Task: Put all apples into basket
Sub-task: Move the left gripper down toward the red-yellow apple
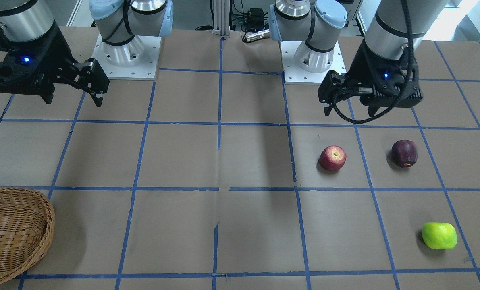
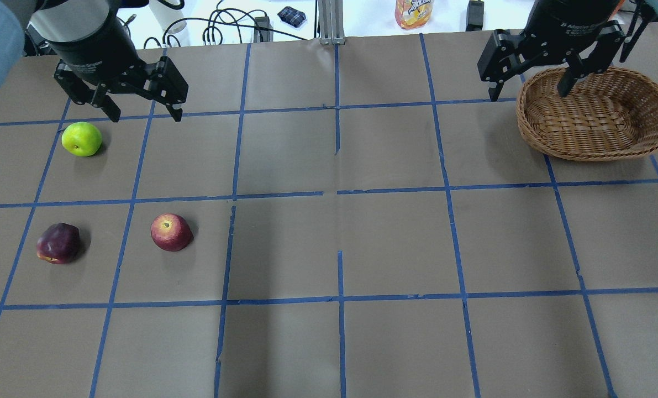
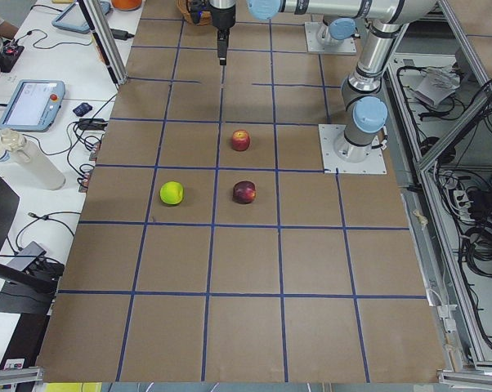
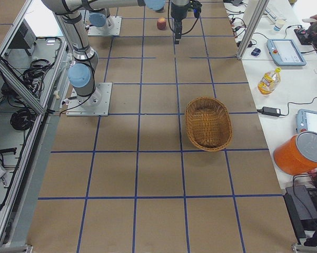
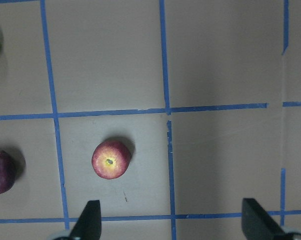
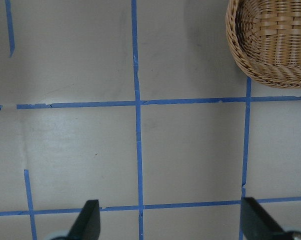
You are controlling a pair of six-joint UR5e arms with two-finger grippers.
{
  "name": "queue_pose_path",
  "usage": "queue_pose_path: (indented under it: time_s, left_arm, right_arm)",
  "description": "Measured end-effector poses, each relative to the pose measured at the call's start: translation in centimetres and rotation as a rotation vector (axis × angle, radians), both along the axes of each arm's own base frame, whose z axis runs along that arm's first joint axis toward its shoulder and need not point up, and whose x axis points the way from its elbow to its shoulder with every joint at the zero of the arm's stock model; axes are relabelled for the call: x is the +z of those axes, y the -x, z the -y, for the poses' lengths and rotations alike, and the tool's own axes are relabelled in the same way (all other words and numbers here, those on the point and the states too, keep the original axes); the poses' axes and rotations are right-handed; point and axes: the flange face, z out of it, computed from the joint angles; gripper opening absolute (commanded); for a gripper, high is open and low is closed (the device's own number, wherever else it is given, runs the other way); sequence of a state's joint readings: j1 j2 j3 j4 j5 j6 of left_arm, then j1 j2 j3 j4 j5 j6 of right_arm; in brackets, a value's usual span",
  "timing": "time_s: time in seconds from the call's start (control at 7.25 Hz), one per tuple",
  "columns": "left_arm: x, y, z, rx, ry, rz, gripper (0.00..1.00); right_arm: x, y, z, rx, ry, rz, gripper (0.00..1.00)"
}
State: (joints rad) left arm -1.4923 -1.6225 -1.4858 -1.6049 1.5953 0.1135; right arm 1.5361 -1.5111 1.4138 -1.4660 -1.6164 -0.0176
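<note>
Three apples lie on the table on my left side. The red apple point(image 2: 170, 232) point(image 1: 332, 158) point(image 5: 111, 159) is nearest the middle. The maroon apple point(image 2: 58, 243) point(image 1: 404, 153) lies beside it, and the green apple point(image 2: 82, 139) point(image 1: 439, 235) lies farther out. My left gripper point(image 2: 145, 113) point(image 1: 348, 109) is open and empty and hangs above the table, apart from all three apples. The wicker basket point(image 2: 527, 119) point(image 1: 48, 217) point(image 6: 240, 55) stands at the far right and looks empty. My right gripper point(image 2: 527, 93) point(image 1: 73, 100) is open and empty, raised near the basket's left rim.
Brown paper with blue tape grid lines point(image 2: 337, 193) covers the table. Both arm bases point(image 1: 127, 52) stand at the robot's edge. Cables and a juice bottle point(image 2: 414, 12) lie beyond the far edge, off the paper.
</note>
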Motion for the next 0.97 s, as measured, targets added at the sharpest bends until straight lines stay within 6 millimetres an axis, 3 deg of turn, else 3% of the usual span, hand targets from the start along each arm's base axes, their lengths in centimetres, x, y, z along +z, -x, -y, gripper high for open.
queue_pose_path:
  time_s: [0.14, 0.41, 0.97]
  left_arm:
    - [-1.1, -3.0, 0.1, -0.016, -0.024, -0.004, 1.0]
    - [-4.7, -5.9, 0.0, -0.018, -0.071, -0.016, 1.0]
    - [-19.1, -6.3, -0.6, -0.016, -0.107, -0.02, 1.0]
  right_arm:
    - [0.0, 0.0, -0.1, 0.0, -0.001, 0.0, 1.0]
    - [0.1, -0.1, -0.2, 0.0, 0.001, 0.001, 1.0]
    - [0.2, 0.0, -0.1, -0.001, 0.007, 0.002, 1.0]
